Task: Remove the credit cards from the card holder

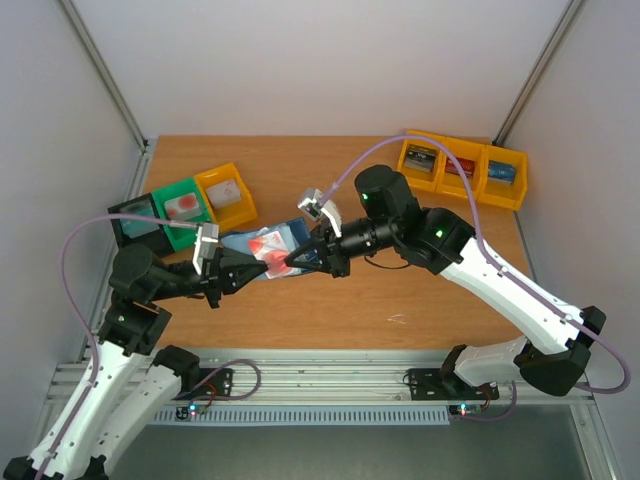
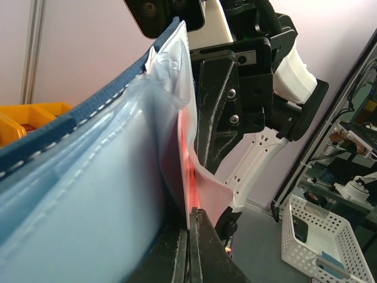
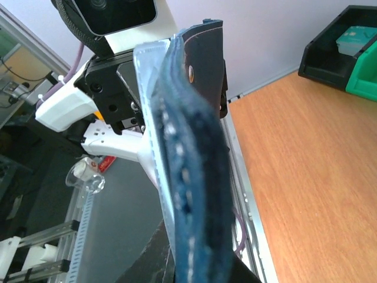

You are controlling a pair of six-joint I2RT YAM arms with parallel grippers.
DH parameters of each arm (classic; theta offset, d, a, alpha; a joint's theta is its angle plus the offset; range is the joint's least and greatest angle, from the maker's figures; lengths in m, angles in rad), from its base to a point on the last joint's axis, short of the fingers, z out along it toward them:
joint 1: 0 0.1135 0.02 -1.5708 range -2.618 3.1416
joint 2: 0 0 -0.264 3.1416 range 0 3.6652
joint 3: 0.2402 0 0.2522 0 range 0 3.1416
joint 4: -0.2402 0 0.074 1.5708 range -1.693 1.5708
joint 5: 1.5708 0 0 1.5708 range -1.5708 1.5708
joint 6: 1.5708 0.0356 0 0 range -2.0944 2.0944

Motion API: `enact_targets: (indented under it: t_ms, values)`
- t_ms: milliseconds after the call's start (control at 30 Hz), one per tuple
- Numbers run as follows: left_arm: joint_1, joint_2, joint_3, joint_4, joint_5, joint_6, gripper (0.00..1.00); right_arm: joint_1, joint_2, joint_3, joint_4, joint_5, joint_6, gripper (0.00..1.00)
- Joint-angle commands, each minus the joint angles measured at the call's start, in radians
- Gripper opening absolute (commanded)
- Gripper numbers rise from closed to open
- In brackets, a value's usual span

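Down at the near edge the two arms reach inward from their bases and meet over the middle of the table (image 1: pixel 330 310). The left gripper (image 1: pixel 240 271) comes in from the left, its fingers pressed tight together on the card holder (image 1: pixel 288 236). The right gripper (image 1: pixel 300 258) is clamped close beside it, near the wallet's middle, so the navy wallet hangs at their fingertips, lifted off the wood. That looks deliberate: one arm anchors, the other gets something to pull against. The left wrist view shows the pale lining and a clear pocket bulging open, and there's the red card (image 2: pixel 186 147), edge-on, running down toward the left fingers. Whether those fingers have the card itself or only the pocket edge, I can't tell. From the right wrist the holder is seen side-on, a navy stitched spine rising from the closed fingers. No card has come free yet, by my reading. Further back sit a black bin (image 1: pixel 135 225), a green bin (image 1: pixel 180 208) and a yellow one (image 1: pixel 226 195) on the left, and the yellow bins (image 1: pixel 462 170) at the far right, likely drop-off spots.
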State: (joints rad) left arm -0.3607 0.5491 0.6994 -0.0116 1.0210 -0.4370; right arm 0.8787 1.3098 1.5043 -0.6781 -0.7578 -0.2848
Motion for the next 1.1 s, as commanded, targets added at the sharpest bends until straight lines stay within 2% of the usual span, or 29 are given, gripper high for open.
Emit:
enact_targets:
  t_ms: [0, 233, 333, 400, 433, 567, 667, 733, 800, 867, 933, 1067]
  values:
    - [0.016, -0.033, 0.029, -0.038, 0.029, 0.016, 0.00, -0.044, -0.098, 0.007, 0.007, -0.017, 0.006, 0.02]
    - [0.016, -0.039, 0.033, -0.099, -0.022, 0.061, 0.00, -0.064, -0.075, 0.064, -0.114, 0.061, -0.015, 0.14]
    - [0.016, -0.033, 0.040, -0.090, -0.018, 0.064, 0.00, -0.047, -0.042, 0.067, -0.054, 0.000, 0.026, 0.13]
    - [0.016, -0.032, 0.040, -0.095, -0.020, 0.067, 0.00, -0.020, -0.023, 0.082, -0.038, 0.011, 0.021, 0.13]
    - [0.016, -0.034, 0.039, -0.098, -0.023, 0.068, 0.00, -0.014, -0.017, 0.088, -0.035, 0.014, 0.018, 0.16]
    - [0.016, -0.036, 0.038, -0.104, -0.038, 0.069, 0.00, -0.010, 0.001, 0.085, -0.006, -0.010, 0.018, 0.41]
    - [0.016, -0.034, 0.037, -0.106, -0.039, 0.073, 0.00, -0.007, 0.013, 0.085, 0.026, -0.016, 0.033, 0.48]
    - [0.016, -0.033, 0.035, -0.105, -0.036, 0.075, 0.00, 0.000, 0.030, 0.093, 0.036, -0.001, 0.042, 0.42]
    - [0.016, -0.032, 0.037, -0.103, -0.033, 0.076, 0.00, 0.005, 0.051, 0.107, 0.030, 0.025, 0.047, 0.18]
    - [0.016, -0.031, 0.039, -0.104, -0.034, 0.076, 0.00, 0.005, 0.061, 0.109, 0.033, 0.031, 0.049, 0.06]
    - [0.015, -0.033, 0.041, -0.107, -0.035, 0.076, 0.00, 0.005, 0.065, 0.106, 0.040, 0.022, 0.046, 0.01]
    - [0.016, -0.032, 0.042, -0.091, -0.040, 0.059, 0.00, 0.003, 0.055, 0.101, 0.041, 0.011, 0.027, 0.01]
